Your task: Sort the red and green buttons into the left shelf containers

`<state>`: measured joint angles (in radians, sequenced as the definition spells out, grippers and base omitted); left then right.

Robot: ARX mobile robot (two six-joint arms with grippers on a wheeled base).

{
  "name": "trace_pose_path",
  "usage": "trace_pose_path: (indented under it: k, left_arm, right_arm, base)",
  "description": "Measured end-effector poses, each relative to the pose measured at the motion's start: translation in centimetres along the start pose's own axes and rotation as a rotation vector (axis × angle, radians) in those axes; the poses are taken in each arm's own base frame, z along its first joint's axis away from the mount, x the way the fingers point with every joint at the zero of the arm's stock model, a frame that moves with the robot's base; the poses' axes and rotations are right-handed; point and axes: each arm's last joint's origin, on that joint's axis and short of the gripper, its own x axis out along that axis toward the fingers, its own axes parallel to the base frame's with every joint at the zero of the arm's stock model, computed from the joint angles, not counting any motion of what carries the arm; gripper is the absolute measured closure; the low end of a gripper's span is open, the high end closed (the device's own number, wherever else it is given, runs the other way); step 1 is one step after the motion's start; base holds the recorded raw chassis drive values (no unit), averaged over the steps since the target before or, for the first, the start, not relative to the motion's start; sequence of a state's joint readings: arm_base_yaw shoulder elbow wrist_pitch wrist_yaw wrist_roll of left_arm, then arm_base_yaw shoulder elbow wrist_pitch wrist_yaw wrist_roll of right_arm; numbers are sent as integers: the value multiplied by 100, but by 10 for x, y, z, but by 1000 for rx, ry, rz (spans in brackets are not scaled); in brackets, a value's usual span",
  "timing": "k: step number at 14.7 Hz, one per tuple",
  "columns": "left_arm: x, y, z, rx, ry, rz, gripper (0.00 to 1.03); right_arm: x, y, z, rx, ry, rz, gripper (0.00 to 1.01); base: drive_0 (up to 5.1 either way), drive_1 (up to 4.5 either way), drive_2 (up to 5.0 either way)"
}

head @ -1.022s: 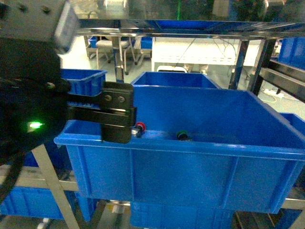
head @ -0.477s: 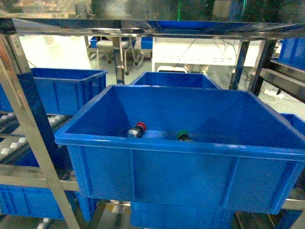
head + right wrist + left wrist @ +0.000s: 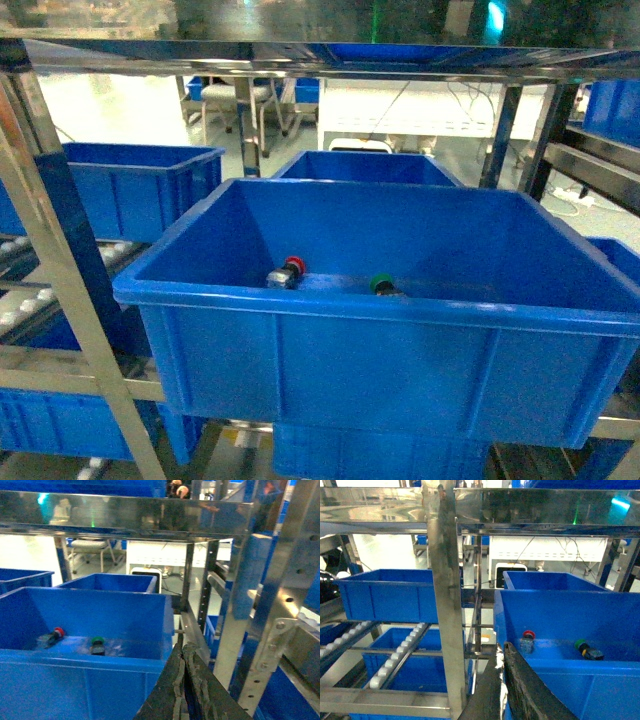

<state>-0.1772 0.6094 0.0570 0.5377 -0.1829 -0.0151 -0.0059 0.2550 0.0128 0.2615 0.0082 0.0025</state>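
The red button [image 3: 291, 268] and the green button [image 3: 381, 285] lie apart on the floor of a large blue bin [image 3: 370, 310] at the centre of the head view. Neither gripper shows in that view. In the left wrist view my left gripper [image 3: 503, 649] is shut and empty, low by the bin's left corner, with the red button [image 3: 528, 636] and the green button [image 3: 580, 644] beyond it. My right gripper [image 3: 183, 648] is shut and empty outside the bin's right wall; the green button [image 3: 97, 641] and the red button [image 3: 58, 631] lie to its left. A left shelf container [image 3: 140, 175] stands at left.
A steel upright [image 3: 60, 290] stands between the left shelf and the central bin. Roller rails [image 3: 400, 652] run over a lower blue bin [image 3: 415, 672] on the left. Another blue bin [image 3: 365, 166] sits behind the central one. Steel posts [image 3: 280, 605] rise at right.
A second ago my left arm filled the left of the head view with its gripper at the bin's left rim. It has withdrawn out of that view. The buttons have not moved.
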Motion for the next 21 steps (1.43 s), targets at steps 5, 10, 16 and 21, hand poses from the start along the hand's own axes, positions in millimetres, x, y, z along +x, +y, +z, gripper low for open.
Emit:
trace_pose_path:
  k: [5, 10, 16, 21]
  left_arm:
    - [-10, 10, -6, -3, -18, -11, 101]
    - [-22, 20, -4, -2, -34, -5, 101]
    - [-30, 20, -5, -2, -28, -6, 101]
    - [-41, 20, -8, -2, -22, -3, 101]
  right_arm:
    - [-5, 1, -1, 0, 5, 15, 99]
    - [-16, 1, -3, 0, 11, 14, 99]
    - [-16, 1, -4, 0, 14, 15, 99]
    - [-16, 1, -4, 0, 13, 15, 99]
  base:
    - [0, 0, 0]
    - [0, 0, 0]
    - [0, 0, 0]
    - [0, 0, 0]
